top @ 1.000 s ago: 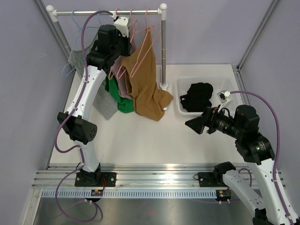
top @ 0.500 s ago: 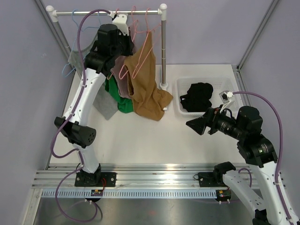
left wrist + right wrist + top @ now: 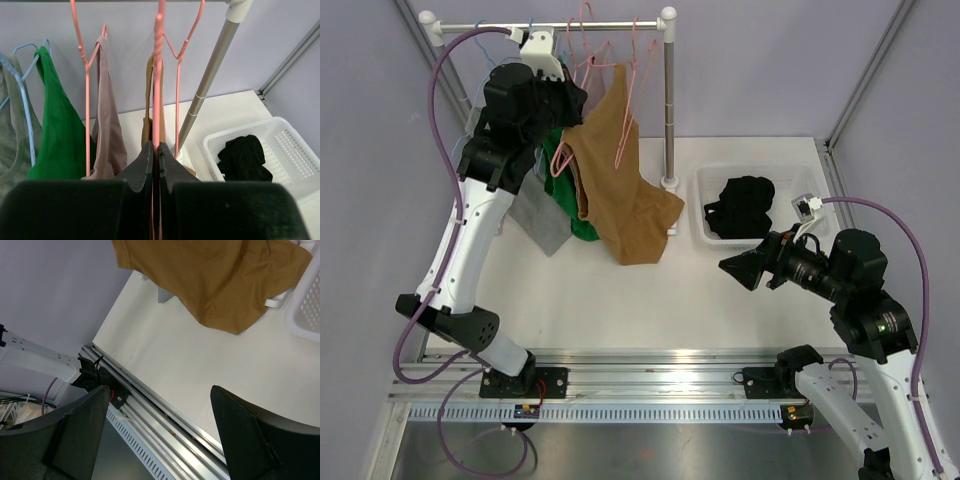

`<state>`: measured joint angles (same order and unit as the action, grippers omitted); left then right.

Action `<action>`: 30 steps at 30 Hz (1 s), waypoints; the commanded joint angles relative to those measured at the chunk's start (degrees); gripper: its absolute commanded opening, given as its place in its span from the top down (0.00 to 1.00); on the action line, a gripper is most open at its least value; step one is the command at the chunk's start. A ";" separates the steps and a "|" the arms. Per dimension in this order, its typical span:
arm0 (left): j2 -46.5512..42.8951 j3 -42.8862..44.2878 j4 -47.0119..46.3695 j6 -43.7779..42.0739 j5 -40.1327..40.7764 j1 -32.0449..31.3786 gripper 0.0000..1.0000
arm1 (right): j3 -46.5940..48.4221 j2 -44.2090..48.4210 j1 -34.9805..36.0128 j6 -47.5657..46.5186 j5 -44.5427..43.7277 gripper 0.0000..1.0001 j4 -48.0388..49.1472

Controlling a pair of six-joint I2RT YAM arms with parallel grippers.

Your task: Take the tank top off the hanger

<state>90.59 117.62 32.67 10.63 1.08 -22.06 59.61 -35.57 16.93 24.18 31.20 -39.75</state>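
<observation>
The brown tank top (image 3: 615, 185) hangs from a pink wire hanger (image 3: 625, 115) below the rack rod, its hem resting on the table. My left gripper (image 3: 560, 100) is shut on that hanger's side arm. In the left wrist view the jaws (image 3: 159, 147) pinch the pink hanger (image 3: 159, 75), with the brown top's (image 3: 148, 95) strap just behind it. My right gripper (image 3: 740, 268) is open and empty, above the table right of the top. In the right wrist view (image 3: 159, 390) the brown top's hem (image 3: 215, 280) lies ahead.
The rack rod (image 3: 600, 25) and its right post (image 3: 668, 100) stand at the back. A green top (image 3: 565, 195), a grey top (image 3: 535, 215) and a mauve top (image 3: 107, 130) hang left of the brown one. A white basket (image 3: 705, 195) holds a black garment (image 3: 745, 205).
My left arm has swung left and up with the pink hanger, pulling the brown top left along the rack. The right gripper has barely moved.
</observation>
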 commanded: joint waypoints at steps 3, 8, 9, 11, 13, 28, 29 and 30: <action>-5.59 -3.18 -7.53 1.40 0.33 -0.26 1.00 | 1.64 1.12 0.21 -0.54 2.02 0.10 0.46; -10.32 -5.55 -4.19 2.81 0.24 -0.35 1.00 | 1.82 0.77 0.21 -0.80 1.85 0.09 0.64; -11.73 -8.00 -3.93 3.94 0.24 -0.26 1.00 | 1.82 0.68 0.30 -1.07 1.67 0.10 0.64; -16.72 -11.70 -3.92 5.61 -0.29 -0.26 1.00 | 2.00 0.59 0.21 -1.51 1.41 0.09 0.46; -20.78 -18.28 -4.19 7.38 -2.21 -0.35 1.00 | 2.08 0.50 0.21 -1.77 1.49 0.08 0.46; -65.60 -52.49 4.39 17.05 -23.92 -0.70 1.00 | -2.93 -4.14 0.30 9.82 13.45 0.00 18.21; -66.49 -53.80 6.08 17.23 -24.72 -0.70 1.00 | -3.10 -5.02 0.39 10.87 12.93 0.01 18.91; -67.64 -54.60 7.66 17.84 -26.12 -0.61 1.00 | -3.54 -5.64 1.43 11.32 12.31 0.00 19.44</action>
<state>25.02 65.39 36.32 26.04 -17.06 -22.52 57.17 -38.72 17.08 30.94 41.71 -27.11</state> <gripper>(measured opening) 0.034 0.993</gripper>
